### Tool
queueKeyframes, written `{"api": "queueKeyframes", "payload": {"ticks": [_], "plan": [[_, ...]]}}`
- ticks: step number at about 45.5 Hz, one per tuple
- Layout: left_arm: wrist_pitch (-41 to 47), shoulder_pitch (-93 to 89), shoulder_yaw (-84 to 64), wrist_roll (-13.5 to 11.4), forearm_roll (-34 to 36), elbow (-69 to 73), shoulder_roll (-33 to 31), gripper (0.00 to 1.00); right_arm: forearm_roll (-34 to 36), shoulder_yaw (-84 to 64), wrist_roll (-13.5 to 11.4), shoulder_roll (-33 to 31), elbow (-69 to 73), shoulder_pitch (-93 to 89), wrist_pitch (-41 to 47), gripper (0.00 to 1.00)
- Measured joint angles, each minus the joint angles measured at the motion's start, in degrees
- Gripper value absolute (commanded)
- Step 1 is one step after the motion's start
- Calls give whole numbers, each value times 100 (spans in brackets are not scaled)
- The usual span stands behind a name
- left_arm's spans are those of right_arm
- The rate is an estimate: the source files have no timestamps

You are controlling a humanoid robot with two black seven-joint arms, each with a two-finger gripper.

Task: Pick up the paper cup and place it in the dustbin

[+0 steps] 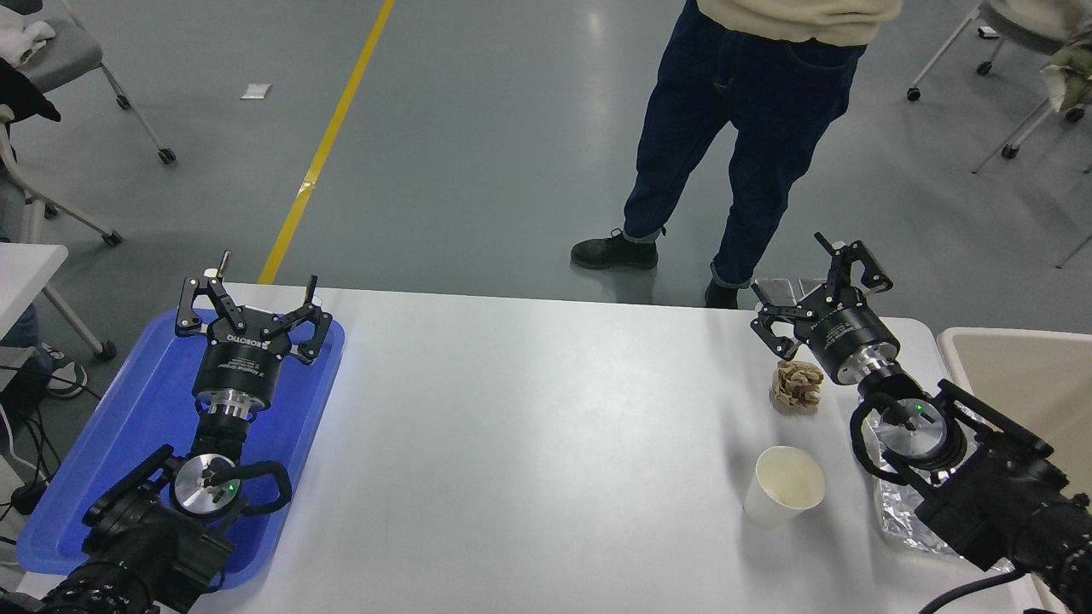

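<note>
small white tapered paper cup [787,488] stands upright on the white table [529,443], rim up, cream inside showing, near the front right. nothing touching it. just right of it a crinkled silver foil tray [904,522] lies under the right arm; can't tell if the cup touches the foil, looks just apart.

left gripper [253,317] parked at lower left over the blue plastic tray [128,426], jaws spread, empty, well apart from the cup.

right gripper [817,294] sits farther back, near the table's far right edge, jaws spread, holding nothing. it hangs beyond the crumpled tan paper ball [797,385], which lies between the jaws and the cup. so the cup lies back toward the robot and slightly left of the jaws, closer to the right wrist than to the jaw tips. right arm clearly the nearer one.

cup's long axis is vertical, so likely the jaws need to pull back toward the robot, past the paper ball, and close across the cup wall from the sides. risk: clipping the ball or tipping the light cup.

large beige plastic dustbin [1024,375] at the right edge, beside the table, only its rim and part of the inside in view. cup not yet picked, task at its start.

person's legs [734,128] on the floor past the far edge.
</note>
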Motion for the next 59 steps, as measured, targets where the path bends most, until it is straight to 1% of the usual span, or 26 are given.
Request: {"api": "queueKeyframes", "payload": {"ticks": [11, 21, 30, 34, 41, 48, 53, 59], "plan": [[0, 0, 0, 0, 0, 0, 1, 100, -756, -307, -17, -191, 52, 406, -13, 100], [0, 1, 0, 1, 0, 0, 1, 100, -1261, -1284, -24, -629, 319, 963, -25, 100], [0, 2, 0, 1, 1, 0, 1, 100, -1550, -2664, -25, -1270, 765, 1707, -27, 100], [0, 1, 0, 1, 6, 0, 1, 100, -1817, -3333, -28, -1524, 937, 2047, -12, 100], [0, 1, 1, 2, 7, 0, 2, 100, -2661, -4610, -33, -2100, 1442, 2743, 36, 100], [0, -1, 1, 4, 8, 0, 3, 100, -3227, -5843, -39, -2583, 2019, 3655, 234, 100], [-1, -1, 1, 4, 8, 0, 4, 100, -3442, -6818, -44, -2779, 2394, 4474, 447, 100], [-3, -1, 0, 4, 10, 0, 3, 100, -3593, -8093, -42, -2844, 2908, 5587, 726, 100]]}}
